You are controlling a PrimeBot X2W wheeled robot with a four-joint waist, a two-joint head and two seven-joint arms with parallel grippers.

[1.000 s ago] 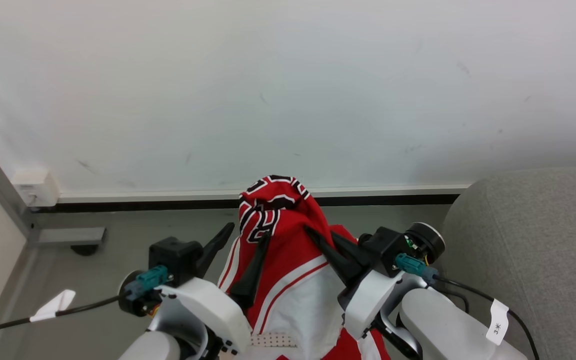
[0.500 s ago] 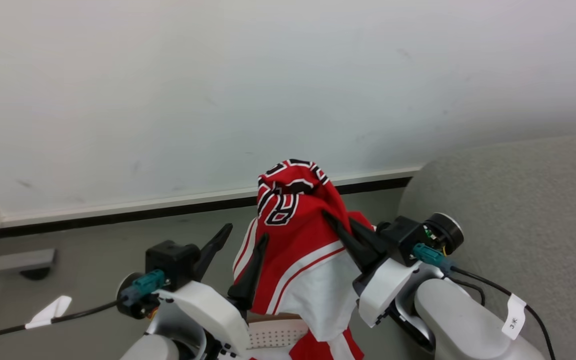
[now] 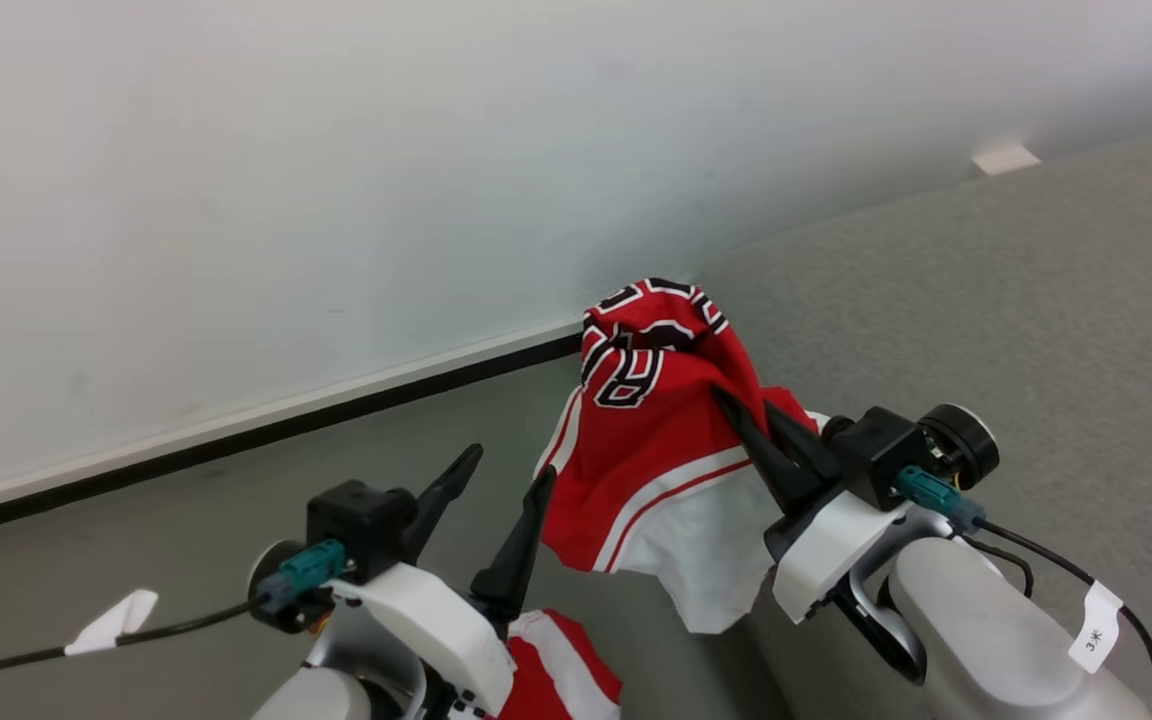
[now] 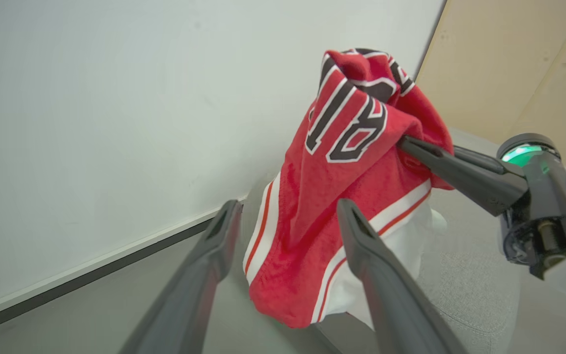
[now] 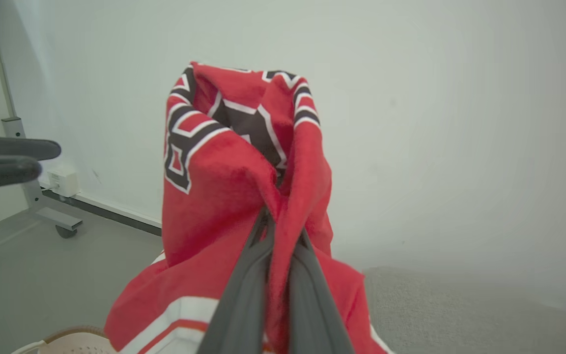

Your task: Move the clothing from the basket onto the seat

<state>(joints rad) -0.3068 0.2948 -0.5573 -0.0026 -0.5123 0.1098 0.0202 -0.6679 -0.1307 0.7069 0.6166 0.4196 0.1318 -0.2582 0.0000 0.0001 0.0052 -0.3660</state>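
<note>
On the left, the left gripper [image 3: 511,465], with its two long dark fingers, is wide apart. Nothing is between the fingers and they touch nothing. In the left wrist view the left gripper [image 4: 288,204] points up at the red cloth, which hangs just past its tips. Low down by the left arm there is a small red and white piece [image 3: 561,668] of cloth. What it lies in is hidden.

In the middle hangs the clothing [image 3: 656,440], a soft bright-red sports piece with a white panel, thin white stripes and big black-and-white letters near the top. It is up in the air over the grey floor [image 3: 186,540], in front of the plain white wall [image 3: 336,150] and just beside the left edge of the seat. I cannot tell if it touches the seat.

Next comes the right gripper [image 3: 744,405]. Its two dark fingers are pressed together on a bunch of the red clothing [image 5: 214,196] - the right gripper [image 5: 280,223] pinches a fold, and the cloth puffs up above the tips and drapes down below them.

On the right is the big light-grey fabric seat [image 3: 986,300], soft and rounded. In the right wrist view a bit of the white holed plastic basket [image 5: 74,337] with its brown rim peeks out at the bottom - it sits below the hanging cloth.
</note>
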